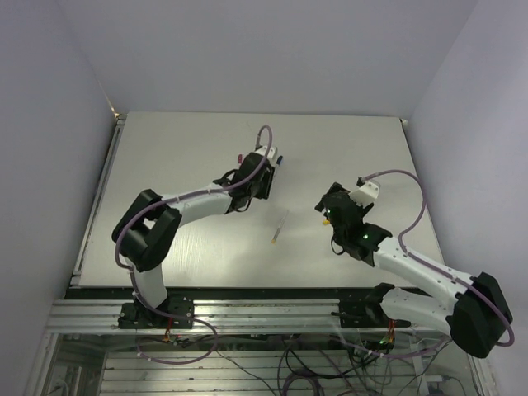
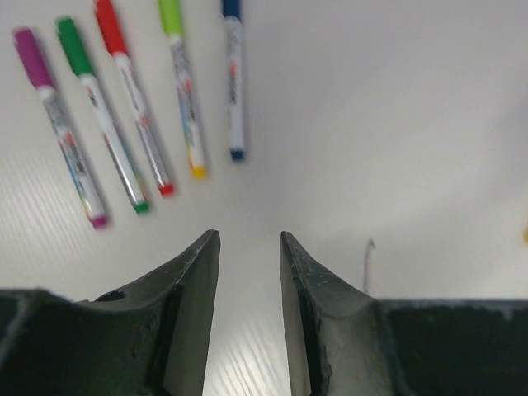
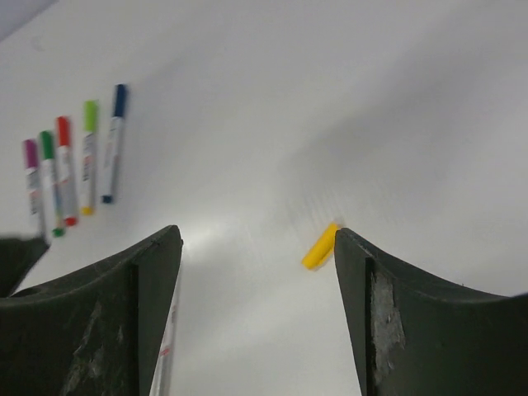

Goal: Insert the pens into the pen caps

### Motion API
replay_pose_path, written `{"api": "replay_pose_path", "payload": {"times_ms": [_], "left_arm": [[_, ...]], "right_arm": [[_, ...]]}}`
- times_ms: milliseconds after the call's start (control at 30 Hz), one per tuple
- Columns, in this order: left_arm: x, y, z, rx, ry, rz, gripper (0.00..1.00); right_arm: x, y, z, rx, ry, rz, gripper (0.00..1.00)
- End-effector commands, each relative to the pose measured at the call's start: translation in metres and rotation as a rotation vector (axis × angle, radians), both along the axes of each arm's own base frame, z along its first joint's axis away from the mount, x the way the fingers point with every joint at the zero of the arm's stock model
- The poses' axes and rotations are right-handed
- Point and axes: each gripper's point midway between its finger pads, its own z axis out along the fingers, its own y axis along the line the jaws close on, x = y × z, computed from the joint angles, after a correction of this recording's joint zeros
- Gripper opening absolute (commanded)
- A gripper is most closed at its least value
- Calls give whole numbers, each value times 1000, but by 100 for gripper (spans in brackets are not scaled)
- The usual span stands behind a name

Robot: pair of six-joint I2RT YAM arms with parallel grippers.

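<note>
Five capped pens lie side by side in the left wrist view: magenta [image 2: 62, 136], green [image 2: 103, 124], red [image 2: 136, 107], lime-capped with a yellow end [image 2: 186, 99] and dark blue [image 2: 235, 82]. My left gripper [image 2: 250, 239] hovers just short of them, open a little and empty. In the top view it [image 1: 256, 177] covers most of that row. A loose uncapped pen [image 1: 279, 227] lies mid-table. A yellow cap [image 3: 320, 246] lies beside the right finger of my right gripper [image 3: 257, 235], which is wide open and empty. The loose pen [image 3: 169, 346] peeks out by its left finger.
The white table [image 1: 181, 157] ends at grey walls at the back and on both sides. The right arm's gripper [image 1: 326, 213] sits right of the loose pen. The pen row also shows far left in the right wrist view [image 3: 74, 169].
</note>
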Motion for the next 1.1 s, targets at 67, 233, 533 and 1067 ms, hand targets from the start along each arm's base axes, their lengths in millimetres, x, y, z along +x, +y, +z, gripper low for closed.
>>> {"api": "replay_pose_path", "payload": {"times_ms": [67,233,533,1067], "left_arm": [[-62,-12,2,122,-25,-93,46],[-95,-24,-15,119,27,-168,47],[-110,-32,-43,164,74,-186,63],[-113,-47,-67,227,131,-223,60]], "right_arm": [[4,-20,-22,-23,103,-109,74],[4,-26,-34,-13,122,-130,71],[-1,-32,-42,-15,132,-142,68],[-3,-34,-47,-9,133,-148,64]]}}
